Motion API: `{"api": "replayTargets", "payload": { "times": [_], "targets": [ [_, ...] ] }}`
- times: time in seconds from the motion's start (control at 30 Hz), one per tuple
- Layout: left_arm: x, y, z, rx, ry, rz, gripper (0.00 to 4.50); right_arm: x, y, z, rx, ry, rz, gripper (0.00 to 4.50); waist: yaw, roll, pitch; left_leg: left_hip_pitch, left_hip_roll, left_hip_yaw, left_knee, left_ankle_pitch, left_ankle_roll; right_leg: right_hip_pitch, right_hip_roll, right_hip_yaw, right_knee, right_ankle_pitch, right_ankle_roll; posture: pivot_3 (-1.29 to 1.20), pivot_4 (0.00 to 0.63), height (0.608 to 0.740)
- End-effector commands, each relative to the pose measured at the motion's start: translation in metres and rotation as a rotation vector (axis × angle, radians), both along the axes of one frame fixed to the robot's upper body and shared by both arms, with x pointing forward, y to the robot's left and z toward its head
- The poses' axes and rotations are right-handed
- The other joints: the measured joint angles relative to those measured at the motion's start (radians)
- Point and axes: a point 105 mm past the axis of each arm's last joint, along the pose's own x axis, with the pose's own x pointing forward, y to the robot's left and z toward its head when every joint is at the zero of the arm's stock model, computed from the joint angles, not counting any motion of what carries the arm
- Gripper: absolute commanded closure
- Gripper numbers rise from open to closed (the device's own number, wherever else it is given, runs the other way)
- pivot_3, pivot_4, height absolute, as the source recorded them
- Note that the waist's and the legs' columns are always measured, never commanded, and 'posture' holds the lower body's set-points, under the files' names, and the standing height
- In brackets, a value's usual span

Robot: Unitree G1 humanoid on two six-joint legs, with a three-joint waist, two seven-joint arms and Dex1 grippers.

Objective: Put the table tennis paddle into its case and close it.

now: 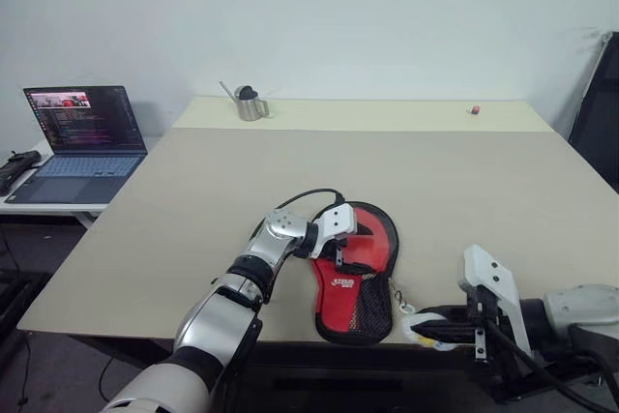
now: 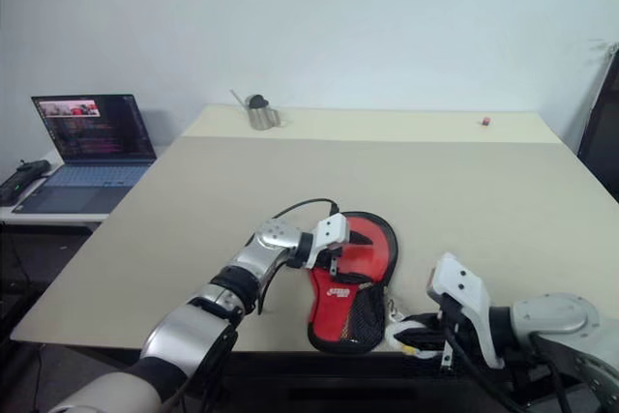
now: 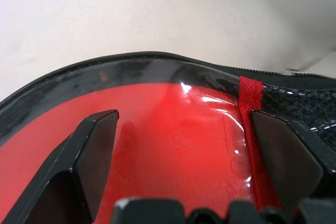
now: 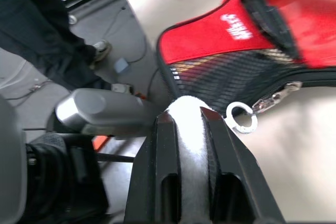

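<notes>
Up close, zipper ring (image 4: pixel 242 117) beside case (image 4: pixel 226 51)

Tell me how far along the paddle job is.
Not done yet: the case lies flat at the table's near edge, red face behind its clear window; I can't confirm that's the paddle. In hand: the open left pincer straddles the case; the right pincer is shut near the zip ring. Left: whether the zip is fully closed is unclear.

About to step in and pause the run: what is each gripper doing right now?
Left gripper: open, fingers spread over the red face of the case.
Right gripper: shut on a soft white charm beside the case's zip ring.
</notes>
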Motion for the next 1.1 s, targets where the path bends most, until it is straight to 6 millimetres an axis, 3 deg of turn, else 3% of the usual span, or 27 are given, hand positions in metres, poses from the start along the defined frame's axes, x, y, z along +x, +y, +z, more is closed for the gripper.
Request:
{"api": "replayTargets", "payload": {
  "times": [0.03, 0.37, 0.63, 1.1],
  "targets": [
    [-0.008, 0.006, -0.034, 0.106, 0.084, 0.029, 0.12, -0.016, 0.008, 0.005, 0.035, 0.001, 0.038, 4.31, 0.004, 0.000, 0.000, 0.000, 0.000, 0.000, 0.000, 0.000, 0.000, 0.000, 0.000, 0.000, 0.000, 0.000, 0.000, 0.00, 0.150, 0.740],
    [-0.006, -0.018, -0.026, 0.083, 0.068, 0.018, 0.12, -0.037, 0.004, -0.001, 0.038, 0.048, -0.033, 4.31, 0.018, -0.002, 0.000, 0.006, 0.000, -0.002, 0.000, -0.001, 0.001, 0.009, -0.001, -0.004, -0.002, -0.001, 0.002, 0.00, 0.150, 0.740],
    [-0.005, -0.033, -0.019, 0.070, 0.035, 0.012, 0.12, -0.052, 0.014, -0.003, 0.091, 0.121, -0.061, 4.32, 0.024, -0.003, 0.000, 0.005, -0.001, -0.004, 0.000, -0.001, 0.001, 0.010, -0.003, -0.006, -0.003, -0.002, 0.003, 0.00, 0.150, 0.740],
    [-0.002, -0.031, -0.020, 0.081, 0.016, 0.028, 0.12, -0.069, 0.031, -0.004, 0.185, 0.248, -0.016, 4.32, 0.037, -0.004, 0.001, 0.004, -0.002, -0.006, 0.000, -0.001, 0.002, 0.011, -0.003, -0.008, -0.007, -0.002, 0.003, 0.00, 0.150, 0.740]
  ]
}}
